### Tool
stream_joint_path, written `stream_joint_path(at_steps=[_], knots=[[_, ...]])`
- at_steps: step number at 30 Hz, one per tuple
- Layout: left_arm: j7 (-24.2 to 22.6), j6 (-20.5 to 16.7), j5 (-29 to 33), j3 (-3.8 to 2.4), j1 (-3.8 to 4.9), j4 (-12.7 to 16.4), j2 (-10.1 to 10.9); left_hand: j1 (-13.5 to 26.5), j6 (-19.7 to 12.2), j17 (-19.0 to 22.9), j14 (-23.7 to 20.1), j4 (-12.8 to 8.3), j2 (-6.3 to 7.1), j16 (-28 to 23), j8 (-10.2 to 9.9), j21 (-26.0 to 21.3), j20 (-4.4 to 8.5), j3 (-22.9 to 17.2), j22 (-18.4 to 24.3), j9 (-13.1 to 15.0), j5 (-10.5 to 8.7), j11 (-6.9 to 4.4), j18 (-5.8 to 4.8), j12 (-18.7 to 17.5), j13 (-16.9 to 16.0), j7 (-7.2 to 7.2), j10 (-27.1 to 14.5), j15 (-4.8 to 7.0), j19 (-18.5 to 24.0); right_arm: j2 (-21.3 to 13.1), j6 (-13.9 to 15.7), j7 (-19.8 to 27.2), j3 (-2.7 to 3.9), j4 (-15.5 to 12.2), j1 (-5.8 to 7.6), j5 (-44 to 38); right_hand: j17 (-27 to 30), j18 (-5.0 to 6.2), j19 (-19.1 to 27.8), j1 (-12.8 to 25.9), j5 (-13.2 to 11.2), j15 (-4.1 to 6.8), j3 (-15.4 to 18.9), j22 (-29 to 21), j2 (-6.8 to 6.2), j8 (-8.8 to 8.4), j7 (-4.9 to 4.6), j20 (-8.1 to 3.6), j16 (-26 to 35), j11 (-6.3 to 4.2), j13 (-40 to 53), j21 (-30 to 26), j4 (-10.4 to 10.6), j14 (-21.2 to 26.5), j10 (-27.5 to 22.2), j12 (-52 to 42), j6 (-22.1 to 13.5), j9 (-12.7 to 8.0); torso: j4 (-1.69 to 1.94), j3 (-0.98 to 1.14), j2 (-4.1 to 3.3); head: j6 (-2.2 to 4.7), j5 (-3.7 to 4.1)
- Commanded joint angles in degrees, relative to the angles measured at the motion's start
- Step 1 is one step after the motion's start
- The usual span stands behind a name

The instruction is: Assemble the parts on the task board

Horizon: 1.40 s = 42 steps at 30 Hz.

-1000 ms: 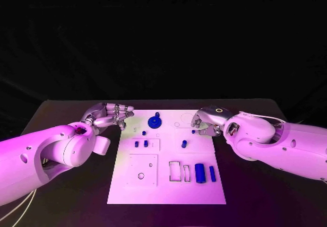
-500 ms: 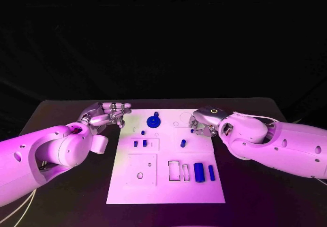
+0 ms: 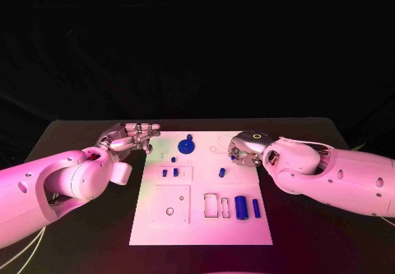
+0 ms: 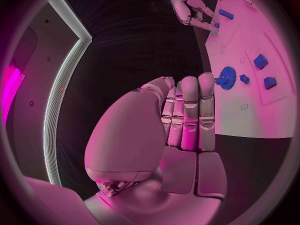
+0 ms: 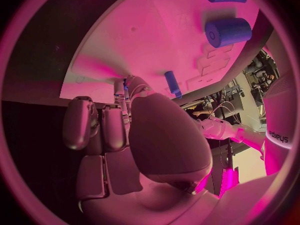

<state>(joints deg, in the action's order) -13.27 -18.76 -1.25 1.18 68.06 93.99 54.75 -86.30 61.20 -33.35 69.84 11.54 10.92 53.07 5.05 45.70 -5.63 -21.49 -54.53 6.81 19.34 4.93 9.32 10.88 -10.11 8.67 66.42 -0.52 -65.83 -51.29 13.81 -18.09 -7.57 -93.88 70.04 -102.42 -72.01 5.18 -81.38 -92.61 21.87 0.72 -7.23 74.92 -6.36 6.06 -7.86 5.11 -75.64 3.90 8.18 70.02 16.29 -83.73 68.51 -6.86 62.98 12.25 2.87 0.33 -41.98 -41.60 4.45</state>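
Note:
The white task board (image 3: pixel 201 228) lies in the middle of the table. On it are a blue gear (image 3: pixel 186 146), two small blue blocks (image 3: pixel 169 172), a blue peg (image 3: pixel 221 172), a thick blue cylinder (image 3: pixel 240 207) and a thin blue bar (image 3: pixel 256 208). My right hand (image 3: pixel 244 152) is low over the board's far right part; in the right wrist view its fingertips (image 5: pixel 127 86) pinch a small blue part (image 5: pixel 125 83) against the board (image 5: pixel 156 40). My left hand (image 3: pixel 132 138) hovers off the board's far left corner, fingers held out nearly straight, holding nothing. The left wrist view shows the gear (image 4: pixel 226 78).
Black table (image 3: pixel 74 137) surrounds the board on all sides. Rectangular recesses (image 3: pixel 216 206) and a square recess with holes (image 3: pixel 172 204) mark the board's near half. My two white arms flank the board's far half.
My right arm has edged a little leftward along the board's far right part, the hand staying low. My left hand has hardly moved. The parts on the board lie as before.

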Motion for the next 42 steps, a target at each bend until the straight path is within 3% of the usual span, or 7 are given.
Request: stream_joint_path(at_steps=[1, 15, 27, 42], knots=[[0.4, 1.4, 0.5, -0.04, 0.05, 0.1, -0.1, 0.2, -0.1, 0.1, -0.1, 0.0, -0.37, -0.2, 0.2, 0.0, 0.04, 0.3, 0.1, -0.1, -0.23, 0.07, 0.63, 0.2, 0.0, 0.39, -0.2, 0.01, 0.0, 0.2, -1.5, -0.3, -0.08, 0.2, -0.23, -0.9, -0.3, -1.24, -0.6, 0.1, -0.1, -0.13, -0.8, 6.5, -0.74, -0.21, 0.13, 0.03, -0.5, 0.06, -0.1, 0.6, 0.0, -3.1, 0.7, 0.4, 0.5, -0.1, -0.02, -0.03, 0.00, -0.09, -0.06], [1.0, 1.4, 0.5, -0.04, 0.06, -0.1, -0.2, 0.1, -0.2, 0.1, -0.1, -0.1, -0.41, -0.2, 0.2, -0.3, 0.04, 0.3, 0.3, -0.1, -0.21, 0.08, 0.68, 0.3, -0.1, 0.42, -0.3, 0.01, 0.1, 0.7, -1.5, -0.5, -0.08, 0.4, -0.40, -0.8, -1.2, -1.52, -1.1, -0.3, -4.5, 0.11, -8.0, 7.9, -0.58, -0.18, 0.25, -0.08, -1.7, -0.19, -0.7, 2.4, -1.4, -3.1, 2.3, 1.4, 1.6, 0.0, 0.01, -0.05, 0.02, -0.17, -0.03], [1.4, 1.3, 0.5, -0.04, 0.06, -0.4, -0.4, -0.1, -1.2, 0.4, -0.2, -0.7, -0.66, -0.2, -0.4, -1.2, -0.02, 0.7, 1.1, -0.5, -0.12, 0.35, 0.77, 0.4, -0.1, 0.74, -1.2, -0.13, 0.2, -0.8, 3.4, -0.6, 0.07, -1.7, -0.07, -0.9, -1.3, -1.63, -1.2, 1.3, -4.4, -0.10, -12.4, 8.6, -2.39, -0.56, -0.01, 0.10, -2.0, 0.04, -1.1, 3.0, -2.6, -3.1, 2.4, 2.3, 1.6, 0.0, 0.05, -0.06, 0.18, -0.10, -0.09], [1.1, 1.1, 0.5, -0.04, 0.04, -1.1, -0.8, -0.3, -3.1, 0.6, -0.3, -1.2, -0.88, 0.0, -1.1, -1.2, -0.11, 0.9, 1.1, -1.0, -0.08, 0.43, 0.73, 0.6, -0.2, 0.65, -2.1, -0.22, -0.2, -3.2, 7.9, -0.1, 0.63, -5.7, 0.98, 1.3, -1.5, -1.77, -1.5, 2.7, -4.5, -0.06, -13.5, 9.0, -3.07, -0.58, 0.04, 0.17, -2.3, 0.01, -1.1, 3.8, -2.8, -3.1, 2.6, 2.5, 1.7, 0.1, 0.02, -0.04, 0.18, 0.18, -0.27]])
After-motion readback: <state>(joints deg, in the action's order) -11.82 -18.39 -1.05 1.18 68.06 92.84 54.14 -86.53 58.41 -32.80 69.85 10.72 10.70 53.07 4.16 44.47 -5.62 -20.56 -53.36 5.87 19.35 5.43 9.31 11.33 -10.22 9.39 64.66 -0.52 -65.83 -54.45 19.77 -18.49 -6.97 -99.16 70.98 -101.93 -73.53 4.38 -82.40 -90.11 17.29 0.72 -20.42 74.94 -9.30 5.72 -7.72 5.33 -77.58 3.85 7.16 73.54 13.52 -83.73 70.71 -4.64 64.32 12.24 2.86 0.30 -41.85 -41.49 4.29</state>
